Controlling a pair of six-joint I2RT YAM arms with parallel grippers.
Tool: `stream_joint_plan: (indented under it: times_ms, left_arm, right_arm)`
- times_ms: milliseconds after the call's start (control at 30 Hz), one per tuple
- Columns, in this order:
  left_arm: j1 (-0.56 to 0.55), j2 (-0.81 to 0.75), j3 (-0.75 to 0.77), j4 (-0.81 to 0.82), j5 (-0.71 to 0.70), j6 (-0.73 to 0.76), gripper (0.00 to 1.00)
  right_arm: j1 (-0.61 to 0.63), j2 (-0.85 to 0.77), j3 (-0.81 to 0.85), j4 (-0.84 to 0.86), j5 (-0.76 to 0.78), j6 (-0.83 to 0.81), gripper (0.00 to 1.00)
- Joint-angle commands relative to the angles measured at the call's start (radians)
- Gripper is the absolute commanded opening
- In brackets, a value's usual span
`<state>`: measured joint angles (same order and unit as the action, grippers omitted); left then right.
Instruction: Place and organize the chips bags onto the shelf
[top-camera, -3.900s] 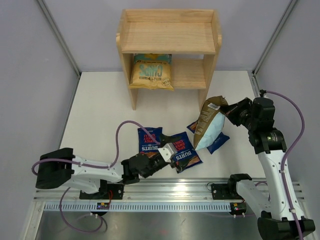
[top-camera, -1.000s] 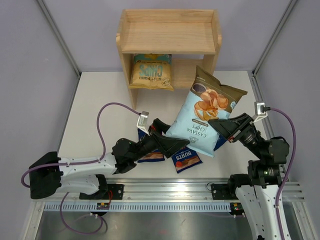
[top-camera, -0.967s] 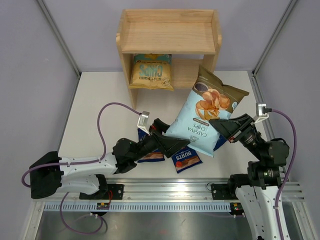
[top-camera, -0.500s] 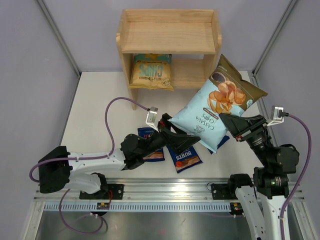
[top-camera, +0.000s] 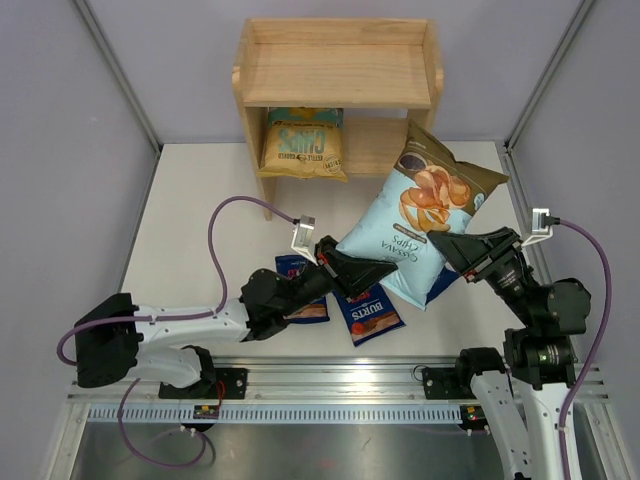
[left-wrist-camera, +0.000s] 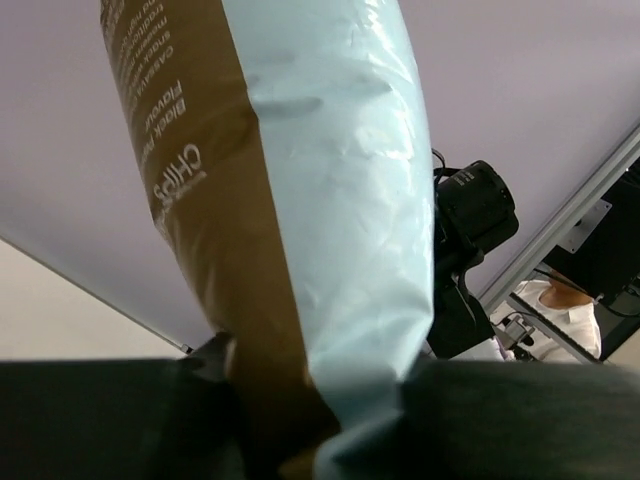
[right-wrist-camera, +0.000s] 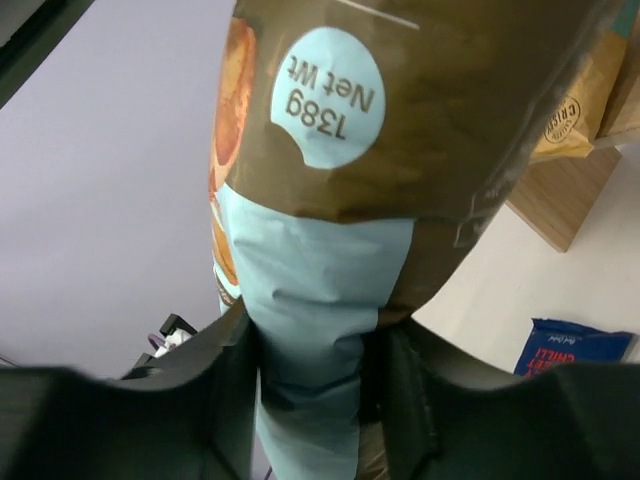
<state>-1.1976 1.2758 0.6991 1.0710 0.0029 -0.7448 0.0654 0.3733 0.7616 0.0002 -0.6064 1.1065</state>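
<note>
The pale blue, brown-topped chips bag (top-camera: 425, 215) hangs in the air between both arms, in front of the shelf (top-camera: 340, 75). My left gripper (top-camera: 365, 270) is shut on its lower left corner, and the left wrist view shows the bag (left-wrist-camera: 330, 200) pinched between the fingers. My right gripper (top-camera: 462, 252) stands open around the bag's lower right edge, with a dark gap beside the bag (right-wrist-camera: 320, 250). A tan-and-teal bag (top-camera: 303, 145) lies on the lower tier. Two dark blue Burts bags (top-camera: 368, 315) (top-camera: 300, 290) lie on the table, and a third (top-camera: 440, 285) is partly under the raised bag.
The shelf's top tier (top-camera: 340, 40) holds nothing, and the right half of its lower tier (top-camera: 385, 145) is bare wood. White tabletop (top-camera: 200, 210) lies behind the arms. Grey walls close in both sides.
My left gripper has closed on the pale blue bag's corner. The right jaws have widened around the bag. The bag has risen.
</note>
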Motion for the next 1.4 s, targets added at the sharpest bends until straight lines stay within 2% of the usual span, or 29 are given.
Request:
stream_joint_plan:
  times_ms: [0,33,67,133,167,267,400,533,567,700,967,1067,1133,1367]
  left_arm:
    - [-0.003,-0.032,-0.038,0.082,-0.069,-0.014,0.11]
    - [-0.003,-0.033,-0.073,0.13,-0.072,-0.021,0.1]
    - [-0.005,-0.03,-0.088,0.151,-0.075,-0.024,0.09]
    - [-0.005,-0.029,-0.139,0.211,-0.075,-0.019,0.06]
    - [-0.003,-0.029,-0.154,0.23,-0.081,-0.021,0.05]
    - [-0.003,-0.038,-0.213,0.279,-0.099,-0.007,0.03]
    - [-0.003,-0.075,-0.268,0.259,-0.196,-0.016,0.02]
    - [-0.002,-0.124,-0.271,0.089,-0.311,-0.051,0.04]
    - [-0.002,-0.137,-0.27,0.078,-0.317,-0.044,0.03]
    - [0.03,-0.164,-0.241,0.025,-0.336,-0.063,0.04]
    - [0.125,-0.11,-0.069,-0.118,-0.339,-0.094,0.03]
    - [0.154,-0.055,0.016,-0.137,-0.336,-0.087,0.03]
    - [0.183,-0.004,0.063,-0.204,-0.353,-0.122,0.03]
    - [0.266,0.184,0.223,-0.2,-0.351,-0.179,0.02]
  right_arm:
    - [0.004,0.007,0.054,-0.044,-0.017,-0.086,0.48]
    - [0.004,0.007,0.054,-0.061,-0.004,-0.108,0.58]
    - [0.004,0.006,0.056,-0.083,0.009,-0.123,0.73]
    - [0.002,0.006,0.051,-0.13,0.045,-0.161,0.96]
    - [0.002,0.004,0.051,-0.141,0.053,-0.174,0.99]
    - [0.004,0.006,0.048,-0.181,0.091,-0.212,0.99]
    - [0.004,-0.011,0.105,-0.38,0.215,-0.315,0.99]
    - [0.002,-0.031,0.217,-0.575,0.376,-0.414,1.0]
    - [0.002,-0.03,0.24,-0.616,0.434,-0.433,0.99]
    - [0.004,-0.03,0.329,-0.755,0.508,-0.494,1.0]
    - [0.004,-0.071,0.395,-0.81,0.543,-0.516,0.99]
    - [0.004,-0.071,0.41,-0.816,0.533,-0.516,0.99]
    - [0.004,-0.071,0.418,-0.818,0.524,-0.508,1.0]
    - [0.004,-0.091,0.458,-0.825,0.502,-0.496,0.99]
